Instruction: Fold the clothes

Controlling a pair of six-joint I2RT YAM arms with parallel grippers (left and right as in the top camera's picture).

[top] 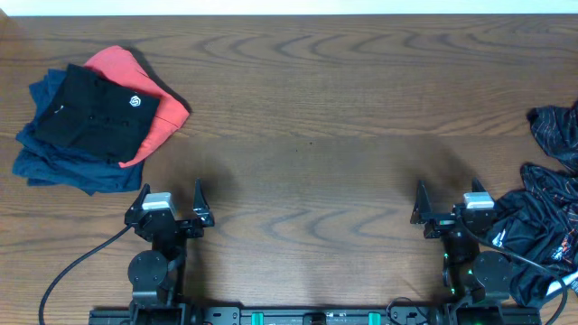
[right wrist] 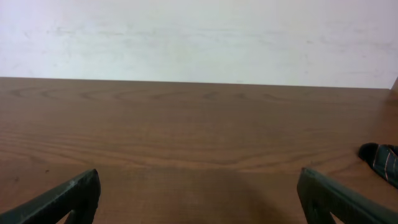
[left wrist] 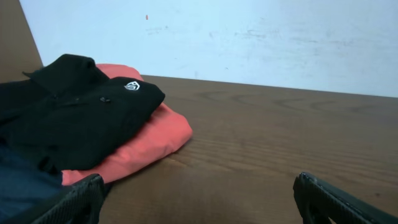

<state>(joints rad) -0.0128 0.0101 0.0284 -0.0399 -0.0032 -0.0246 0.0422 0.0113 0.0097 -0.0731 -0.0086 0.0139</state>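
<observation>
Clothes sit at both ends of the brown wood-grain worktop (top: 307, 99) in the overhead view. At the far left is a folded stack: a black collared shirt with a small white logo (top: 97, 110) lies on top of a coral-red folded garment (top: 170, 113) and a navy-blue folded garment (top: 54, 167). At the right edge lies a crumpled heap of dark patterned clothing (top: 542, 226). The left gripper (top: 172, 191) and right gripper (top: 448, 190) sit near the front edge, well apart. Each has its jaws spread wide, with nothing between them and touching no cloth.

From the left wrist, the left gripper (left wrist: 199, 205) shows only its two dark fingertips (left wrist: 81, 202) in the lower corners, far apart, with bare worktop (left wrist: 280, 137) between them. The black collared shirt (left wrist: 74, 118) rests on the coral-red folded garment (left wrist: 158, 140), with the navy-blue folded garment (left wrist: 18, 186) nearest the camera on the left.

From the right wrist, the right gripper (right wrist: 199, 199) is likewise wide apart and holds nothing; its fingertips (right wrist: 62, 199) frame bare worktop (right wrist: 199, 124). A bit of the dark patterned clothing (right wrist: 382, 155) shows at the right edge.
</observation>
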